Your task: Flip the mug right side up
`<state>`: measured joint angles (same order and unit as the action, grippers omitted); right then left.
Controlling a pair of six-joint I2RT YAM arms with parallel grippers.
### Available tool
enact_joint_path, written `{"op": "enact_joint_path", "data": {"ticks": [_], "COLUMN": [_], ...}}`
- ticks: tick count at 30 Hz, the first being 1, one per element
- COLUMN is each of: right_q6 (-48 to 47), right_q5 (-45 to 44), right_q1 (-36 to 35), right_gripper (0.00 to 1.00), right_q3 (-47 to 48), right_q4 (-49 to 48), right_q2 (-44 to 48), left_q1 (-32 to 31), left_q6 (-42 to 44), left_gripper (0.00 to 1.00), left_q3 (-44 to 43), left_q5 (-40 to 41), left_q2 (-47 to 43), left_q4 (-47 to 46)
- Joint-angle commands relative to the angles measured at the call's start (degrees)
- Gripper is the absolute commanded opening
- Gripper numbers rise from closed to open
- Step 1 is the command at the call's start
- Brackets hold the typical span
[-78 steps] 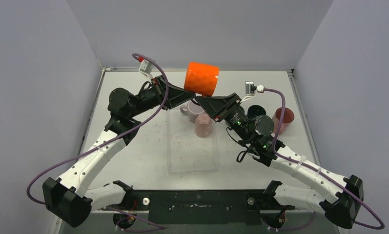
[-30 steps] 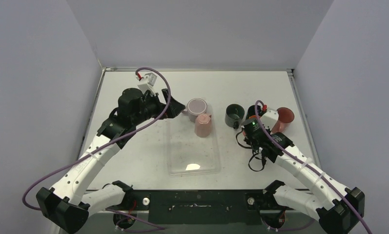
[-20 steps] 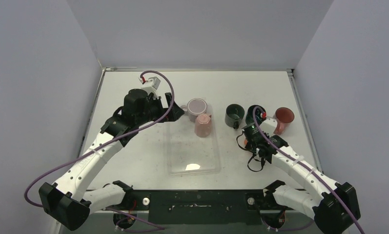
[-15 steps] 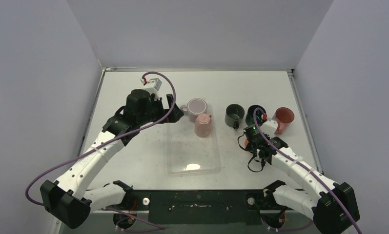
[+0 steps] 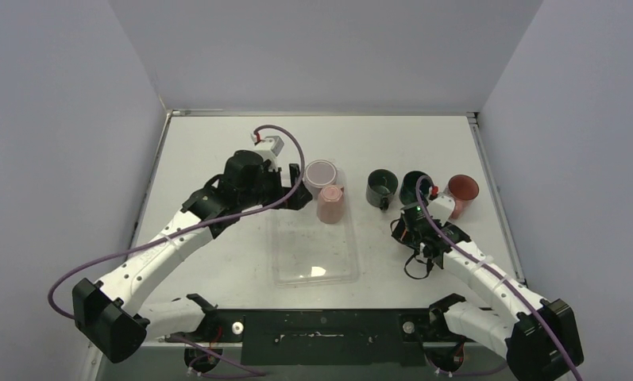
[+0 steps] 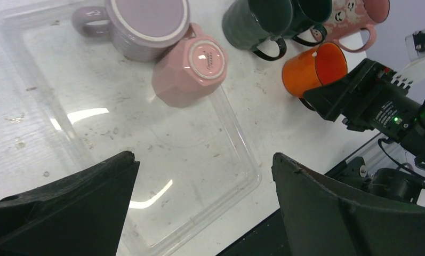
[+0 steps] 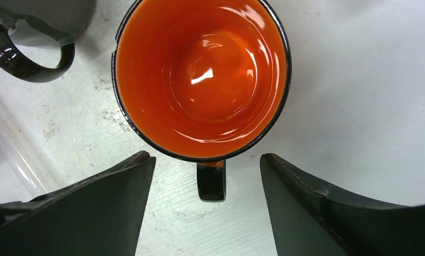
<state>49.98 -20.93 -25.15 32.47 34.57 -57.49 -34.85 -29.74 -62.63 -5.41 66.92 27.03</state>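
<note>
Overhead and wrist views of a white bench (image 5: 218,143), its surface scuffed and flecked with dirt, enclosed on the left, right and far sides by plain lilac-grey walls; a metal strip runs along the seam at the far edge, and a black rail (image 5: 321,325) carrying the arm bases spans the near edge. A clear tray (image 5: 313,238) lies at centre, holding two inverted mugs at its far end: a lilac mug (image 5: 321,173) and, touching it on the near side, a pink mug (image 5: 330,204). To the right of the tray, three upright mugs stand in a row: dark green mug (image 5: 380,186), black mug (image 5: 414,184) and red mug (image 5: 461,190). The orange mug (image 7: 202,80) stands upright, mouth up, on the bare bench just near of this row. The right gripper (image 7: 206,160) hangs over it, released, its jaws spread to either side of the black handle without touching it. The left gripper (image 6: 203,159) hovers above the tray, jaws spread wide with nothing between them. Purple cables loop along both arms.
</note>
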Motion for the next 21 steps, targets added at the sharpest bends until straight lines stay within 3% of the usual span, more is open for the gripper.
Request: {"op": "enact_joint_path", "data": {"ticks": [1, 6, 9, 13, 18, 21], "right_q6": [-1.3, -1.9, -2.1, -3.0, -4.7, -5.0], "right_q5": [-1.9, -2.4, -2.4, -1.2, 0.8, 1.2], "right_q1": [0.3, 0.3, 0.3, 0.3, 0.3, 0.3], "right_gripper": [0.75, 0.78, 0.78, 0.78, 0.77, 0.76], "right_q3": [4.2, 8.4, 10.8, 13.2, 14.6, 14.8], "right_q4": [2.0, 5.2, 6.9, 7.2, 5.6, 5.2], "right_q2": [2.3, 4.3, 5.8, 7.8, 10.0, 10.4], "left_q1": [-5.3, -8.7, -10.4, -11.6, -8.5, -3.4], "left_q6": [-0.3, -0.7, -1.2, 0.9, 5.7, 10.2], "left_gripper": [0.98, 1.0, 0.93, 0.91, 0.9, 0.87], "left_q3": [-1.2, -0.9, -0.8, -0.7, -5.7, -7.8], "left_q5": [3.6, 4.9, 6.5, 7.2, 8.6, 1.4], "left_q2": [2.4, 5.1, 7.0, 9.7, 13.6, 15.4], "left_q4": [-3.4, -6.0, -7.2, -9.5, -6.8, -6.7]}}
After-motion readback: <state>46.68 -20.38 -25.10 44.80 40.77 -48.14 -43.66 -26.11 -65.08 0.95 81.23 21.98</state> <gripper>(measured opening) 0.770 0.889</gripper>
